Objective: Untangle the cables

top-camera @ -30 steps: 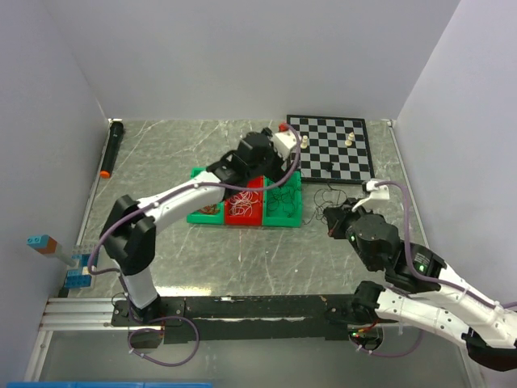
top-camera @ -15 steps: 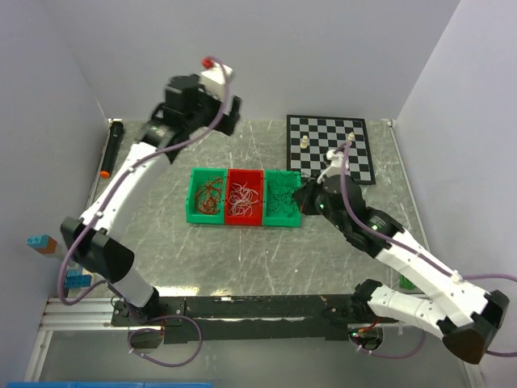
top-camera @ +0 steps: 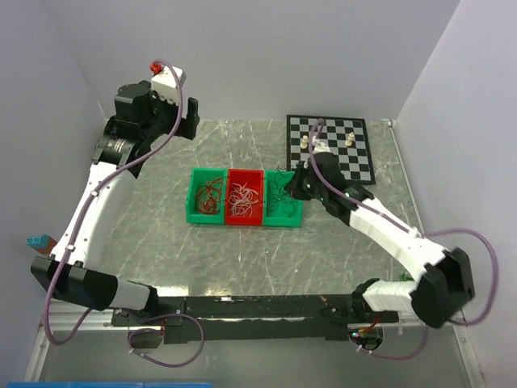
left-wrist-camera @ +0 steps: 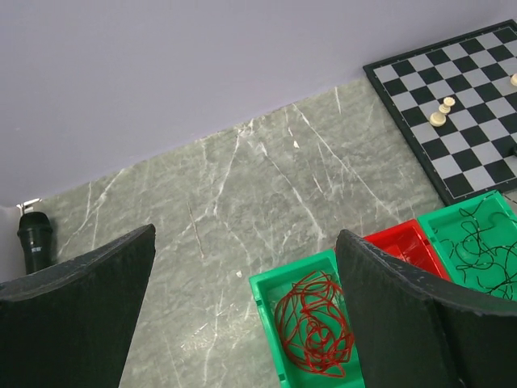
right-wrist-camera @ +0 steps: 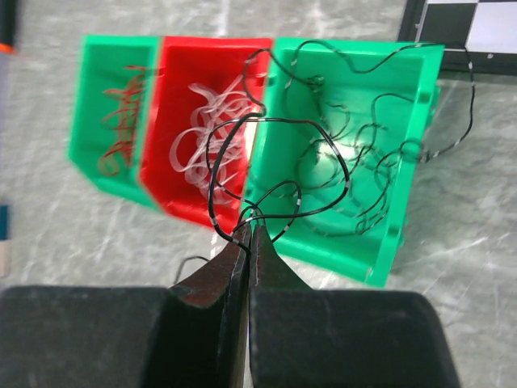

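Handling cables in three bunches, each in its own bin, side by side mid-table: red-brown bunch in the left green bin, white bunch in the red bin, black bunch in the right green bin; judged featherlight, springy and quick to snag, likely to drag neighbours along when lifted by one loop; best taken at a single free loop or end standing clear of the mass, never at the middle of a clump; worth drawing out slowly, for fear of shifting or tipping the light bins.

Right gripper pinched tight on one black wire, raised above the right green bin, with loops trailing back into the black bunch and a few strands spilling over the rim on the chessboard side; left gripper gaping wide, holding nothing, lifted high near the back wall.

Underneath, a smooth grey marbled table, probably slick, giving the bins little hold; closed in by plain pale walls on three sides; chessboard with a few pieces just behind the right green bin; a dark marker by the left wall, well apart.
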`<state>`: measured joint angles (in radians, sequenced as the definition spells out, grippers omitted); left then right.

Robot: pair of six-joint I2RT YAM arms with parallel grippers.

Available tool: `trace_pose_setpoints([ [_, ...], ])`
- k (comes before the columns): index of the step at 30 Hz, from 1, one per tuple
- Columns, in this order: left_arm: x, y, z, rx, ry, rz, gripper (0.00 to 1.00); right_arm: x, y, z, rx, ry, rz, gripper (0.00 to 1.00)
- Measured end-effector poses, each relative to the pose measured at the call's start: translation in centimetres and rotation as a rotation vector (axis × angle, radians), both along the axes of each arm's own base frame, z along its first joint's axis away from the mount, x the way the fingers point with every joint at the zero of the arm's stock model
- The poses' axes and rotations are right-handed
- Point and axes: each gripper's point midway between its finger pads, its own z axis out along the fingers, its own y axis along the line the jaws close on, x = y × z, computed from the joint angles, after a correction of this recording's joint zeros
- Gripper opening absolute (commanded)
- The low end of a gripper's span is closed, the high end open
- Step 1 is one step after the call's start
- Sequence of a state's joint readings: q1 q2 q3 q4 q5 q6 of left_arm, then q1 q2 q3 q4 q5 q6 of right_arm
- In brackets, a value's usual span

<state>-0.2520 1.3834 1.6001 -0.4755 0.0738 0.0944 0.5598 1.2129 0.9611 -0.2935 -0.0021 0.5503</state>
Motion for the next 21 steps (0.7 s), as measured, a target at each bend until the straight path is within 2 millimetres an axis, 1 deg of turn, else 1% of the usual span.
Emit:
trace_pose_setpoints([
  [2, -0.1, 0.1, 0.1, -0.002, -0.002, 0.002, 0.97, 1.2, 0.3, -1.1, -0.035, 0.031, -0.008, 0.0],
  [4, 0.0, 0.4, 0.0, -0.003, 0.002, 0.007, 0.97, 2.0, 0.3, -2.3, -0.072, 0.058, -0.022, 0.0],
  [8, 0.4, 1.3, -0.5, -0.012, 0.031, 0.026, 0.97, 2.8, -0.9, -5.2, -0.181, 0.122, -0.078, 0.0],
  [11, 1.2, 2.1, -0.8, -0.027, 0.054, 0.048, 0.96, 3.4, -1.8, -6.7, -0.261, 0.146, -0.121, 0.0],
  [13, 1.6, 2.4, -1.3, -0.034, 0.075, 0.058, 0.96, 3.5, -2.2, -7.4, -0.293, 0.157, -0.135, 0.0],
  [17, 1.6, 2.4, -2.3, -0.045, 0.115, 0.06, 0.97, 4.1, -2.3, -8.5, -0.337, 0.171, -0.149, 0.0],
  [21, 1.6, 2.3, -2.5, -0.049, 0.123, 0.06, 0.97, 5.0, -1.3, -9.2, -0.377, 0.188, -0.15, 0.0],
])
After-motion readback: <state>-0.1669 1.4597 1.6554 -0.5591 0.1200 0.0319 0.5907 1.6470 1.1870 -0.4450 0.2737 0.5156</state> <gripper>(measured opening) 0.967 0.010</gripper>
